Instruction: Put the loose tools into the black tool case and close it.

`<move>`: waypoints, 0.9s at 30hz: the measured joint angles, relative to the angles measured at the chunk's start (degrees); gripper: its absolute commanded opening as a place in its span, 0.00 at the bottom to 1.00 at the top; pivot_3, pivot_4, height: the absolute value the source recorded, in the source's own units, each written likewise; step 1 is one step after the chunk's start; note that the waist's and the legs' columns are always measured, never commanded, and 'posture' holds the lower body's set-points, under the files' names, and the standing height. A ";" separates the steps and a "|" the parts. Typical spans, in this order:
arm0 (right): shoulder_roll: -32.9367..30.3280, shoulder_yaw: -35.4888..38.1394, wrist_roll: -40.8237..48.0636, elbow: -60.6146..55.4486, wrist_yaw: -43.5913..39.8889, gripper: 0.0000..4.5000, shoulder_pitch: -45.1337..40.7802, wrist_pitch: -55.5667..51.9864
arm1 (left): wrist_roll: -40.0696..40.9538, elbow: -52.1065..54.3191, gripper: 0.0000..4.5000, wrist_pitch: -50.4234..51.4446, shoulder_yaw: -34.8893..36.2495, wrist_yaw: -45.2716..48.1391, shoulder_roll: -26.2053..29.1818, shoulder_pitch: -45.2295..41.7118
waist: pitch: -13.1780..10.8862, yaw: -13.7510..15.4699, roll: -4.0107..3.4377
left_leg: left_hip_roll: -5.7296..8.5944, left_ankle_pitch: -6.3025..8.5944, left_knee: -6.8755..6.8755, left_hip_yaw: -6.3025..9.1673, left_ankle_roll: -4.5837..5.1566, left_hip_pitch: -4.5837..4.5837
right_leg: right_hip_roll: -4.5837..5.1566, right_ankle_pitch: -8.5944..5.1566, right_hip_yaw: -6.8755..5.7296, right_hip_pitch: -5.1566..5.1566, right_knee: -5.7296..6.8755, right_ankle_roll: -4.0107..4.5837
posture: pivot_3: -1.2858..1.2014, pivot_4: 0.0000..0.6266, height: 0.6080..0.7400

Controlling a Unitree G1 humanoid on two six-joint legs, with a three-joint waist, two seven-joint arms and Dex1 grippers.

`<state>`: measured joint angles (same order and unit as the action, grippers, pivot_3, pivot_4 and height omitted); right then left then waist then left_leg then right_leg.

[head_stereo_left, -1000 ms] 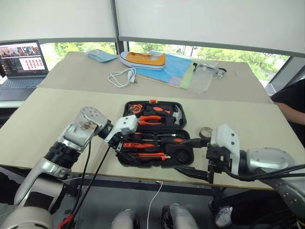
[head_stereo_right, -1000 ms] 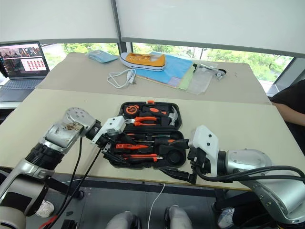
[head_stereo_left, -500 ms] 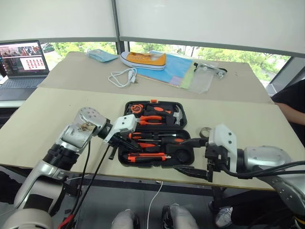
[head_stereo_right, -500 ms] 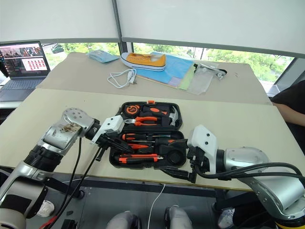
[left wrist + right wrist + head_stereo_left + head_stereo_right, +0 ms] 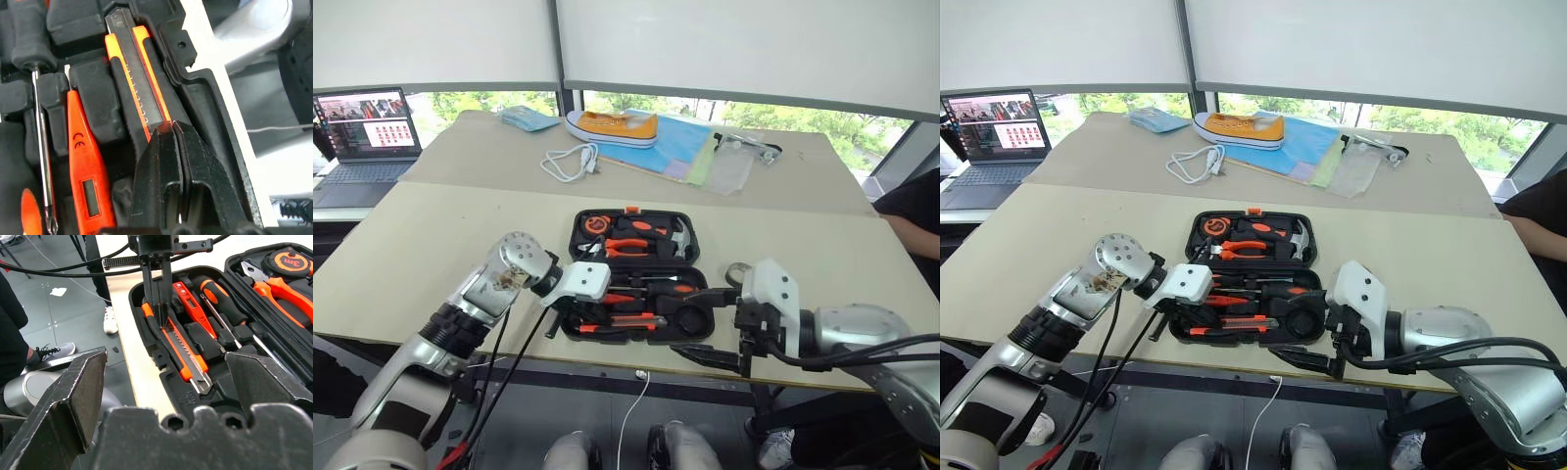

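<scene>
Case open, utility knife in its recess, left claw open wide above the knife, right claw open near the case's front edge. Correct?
One error: the left claw is shut, not open wide. The left wrist view shows its fingers pressed together at the end of the utility knife; the right wrist view agrees. The case is open, the knife lies in its recess, and the right claw is open.

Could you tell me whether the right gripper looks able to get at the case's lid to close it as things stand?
Probably not yet. The right gripper is open near the case, but the left gripper, shut, presses down on the utility knife inside, so the lid would swing onto that arm.
</scene>
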<state>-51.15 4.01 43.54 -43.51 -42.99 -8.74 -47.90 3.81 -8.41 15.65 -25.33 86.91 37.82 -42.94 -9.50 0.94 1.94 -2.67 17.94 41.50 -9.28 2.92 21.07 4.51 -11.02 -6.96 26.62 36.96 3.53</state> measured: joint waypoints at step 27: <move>3.40 -14.69 -31.71 49.35 -6.98 0.78 -20.11 19.85 | 21.97 14.09 1.00 16.86 22.57 -14.57 -0.78 5.58 | -0.08 -0.84 -0.06 | -0.08 -0.12 0.13 -0.11 -0.21 0.11 | -0.05 -0.01 0.11 0.07 -0.08 -0.08 | 0.52 0.24 0.84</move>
<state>-47.75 -10.68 11.83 5.84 -49.97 -28.85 -28.06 25.78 5.68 32.51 -2.76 72.34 37.04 -37.35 -9.58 0.09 1.88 -2.75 17.82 41.63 -9.39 2.72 21.19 4.46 -11.03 -6.85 26.69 36.88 3.46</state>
